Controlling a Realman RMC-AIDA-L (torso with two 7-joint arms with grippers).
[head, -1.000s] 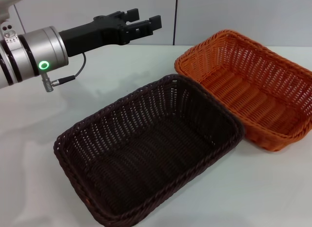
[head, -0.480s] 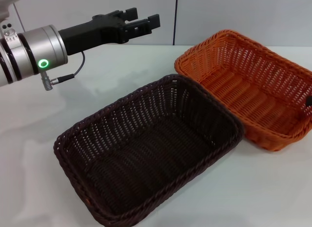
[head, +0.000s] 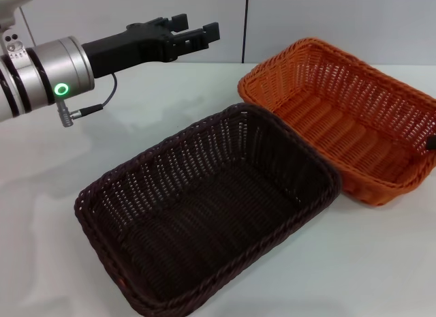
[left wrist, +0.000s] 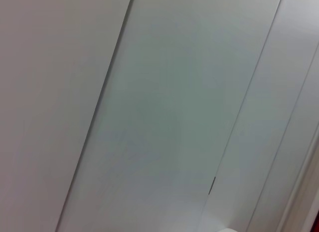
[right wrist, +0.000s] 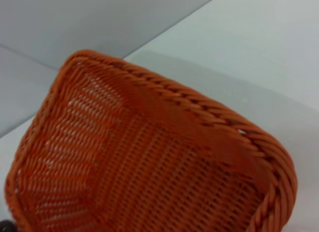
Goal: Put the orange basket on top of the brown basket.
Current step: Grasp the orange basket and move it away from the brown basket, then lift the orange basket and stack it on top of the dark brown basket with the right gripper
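The orange basket [head: 340, 119] sits at the right of the white table, its near left side against the brown basket [head: 211, 208], and it looks slightly raised and tilted. It fills the right wrist view [right wrist: 149, 157]. Only a dark sliver of my right gripper [head: 432, 144] shows at the basket's right rim, at the picture's edge, where it holds the rim. The brown basket lies in the middle of the table, empty. My left gripper [head: 195, 29] hovers high at the back left, open and empty, away from both baskets.
The white table [head: 381, 262] extends around both baskets. A grey panelled wall [head: 327, 17] stands behind it; the left wrist view shows only wall panels [left wrist: 149, 117]. A cable hangs below the left arm's silver wrist [head: 48, 78].
The orange basket has shifted left and slightly up, towards the brown basket. The right gripper's edge has come into view at its right rim. The left arm has barely moved.
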